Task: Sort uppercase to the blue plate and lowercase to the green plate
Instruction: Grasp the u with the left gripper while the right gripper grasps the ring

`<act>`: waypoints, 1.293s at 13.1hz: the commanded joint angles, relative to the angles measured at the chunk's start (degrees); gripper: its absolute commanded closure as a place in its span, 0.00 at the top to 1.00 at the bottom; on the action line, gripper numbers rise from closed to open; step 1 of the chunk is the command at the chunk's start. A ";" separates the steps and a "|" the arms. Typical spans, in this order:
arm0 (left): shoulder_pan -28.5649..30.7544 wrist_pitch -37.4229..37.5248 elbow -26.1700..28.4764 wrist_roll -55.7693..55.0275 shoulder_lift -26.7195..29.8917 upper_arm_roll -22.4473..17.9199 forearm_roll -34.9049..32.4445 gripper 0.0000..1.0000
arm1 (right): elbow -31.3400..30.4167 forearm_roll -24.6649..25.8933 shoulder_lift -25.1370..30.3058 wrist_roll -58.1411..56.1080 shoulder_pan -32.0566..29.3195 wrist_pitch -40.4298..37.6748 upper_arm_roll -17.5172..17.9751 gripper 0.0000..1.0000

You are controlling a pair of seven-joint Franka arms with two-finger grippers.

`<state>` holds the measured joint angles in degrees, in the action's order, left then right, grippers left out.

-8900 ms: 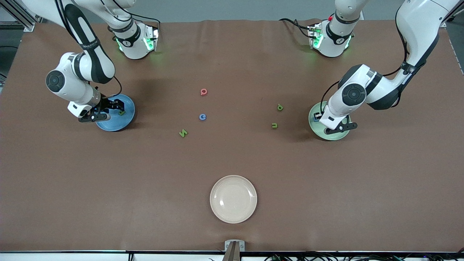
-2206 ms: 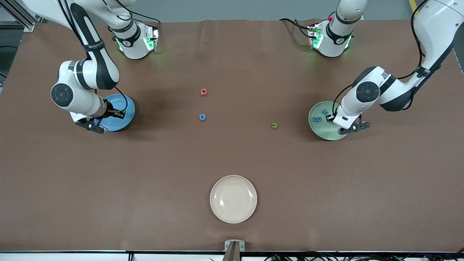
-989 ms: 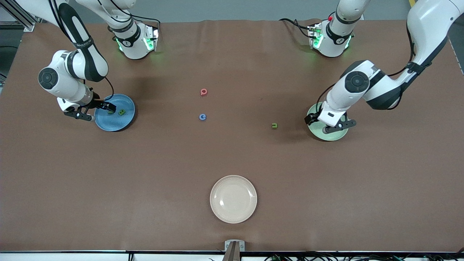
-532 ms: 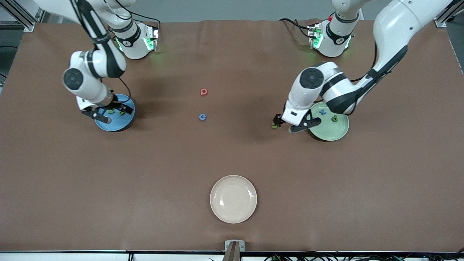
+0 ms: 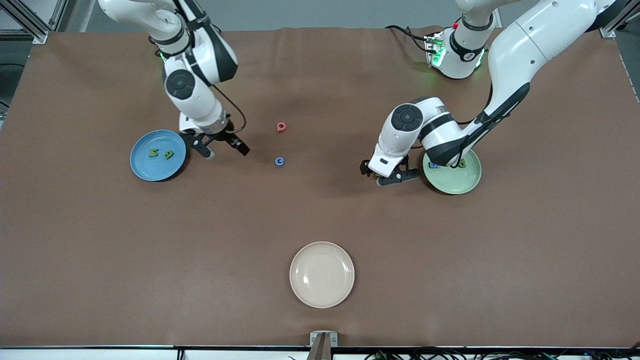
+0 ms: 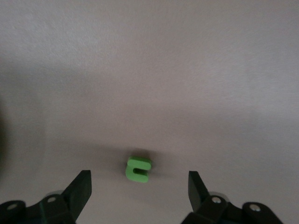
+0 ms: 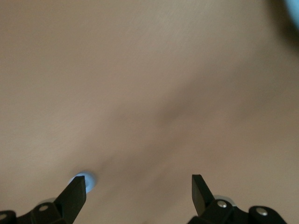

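Left gripper (image 6: 138, 186) hung spread over green n (image 6: 138, 169); right gripper (image 5: 223, 145) spread above brown table (image 5: 320, 215); no legible markings.

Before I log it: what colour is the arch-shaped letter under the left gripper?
Green; left wrist view shows it best.

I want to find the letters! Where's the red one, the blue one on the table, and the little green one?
red letter (image 5: 281, 127), front view, its middle.
blue letter (image 5: 279, 161), front view, its middle.
green letter (image 6: 138, 169), left wrist view, its middle.
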<state>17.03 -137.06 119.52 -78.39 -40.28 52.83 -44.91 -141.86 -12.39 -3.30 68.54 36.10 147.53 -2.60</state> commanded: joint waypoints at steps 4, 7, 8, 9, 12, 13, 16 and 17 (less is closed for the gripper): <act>-2.96 -3.48 -0.86 0.60 -1.56 -3.78 -0.88 0.66 | 11.50 -1.50 -11.53 18.46 6.78 0.57 -0.92 1.00; -3.67 -3.48 -0.78 0.52 -1.65 -4.22 -0.88 0.60 | 14.15 -0.71 -16.46 18.65 8.36 0.57 -1.27 1.00; -4.37 -3.48 -0.69 0.43 -1.65 -4.92 -0.97 0.60 | 14.59 -0.28 -17.87 19.34 8.89 0.57 -1.45 1.00; -5.24 -3.48 -0.69 0.34 -1.65 -5.62 -0.97 0.56 | 15.12 0.43 -19.01 19.96 8.98 0.57 -1.45 1.00; -5.43 -3.48 -0.60 0.34 -1.56 -6.07 -0.97 0.40 | 17.67 4.72 -22.53 26.62 10.03 0.57 -1.53 0.99; -5.43 -3.48 -0.60 0.34 -1.47 -6.16 -0.97 0.33 | 18.46 7.00 -23.41 28.82 10.04 0.57 -1.45 0.99; -4.29 -3.48 -0.78 0.25 -0.95 -5.98 -0.88 0.18 | 19.43 8.34 -24.65 30.78 10.21 0.48 -1.45 0.96; -3.94 -3.48 -0.86 0.17 -0.33 -5.98 -0.79 0.16 | 19.43 8.43 -24.82 30.78 10.21 0.48 -1.45 0.93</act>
<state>12.57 -140.01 118.89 -78.11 -41.28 47.57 -44.95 -123.60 -5.23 -27.26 97.47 45.39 148.47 -3.23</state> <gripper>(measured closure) 0.714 0.026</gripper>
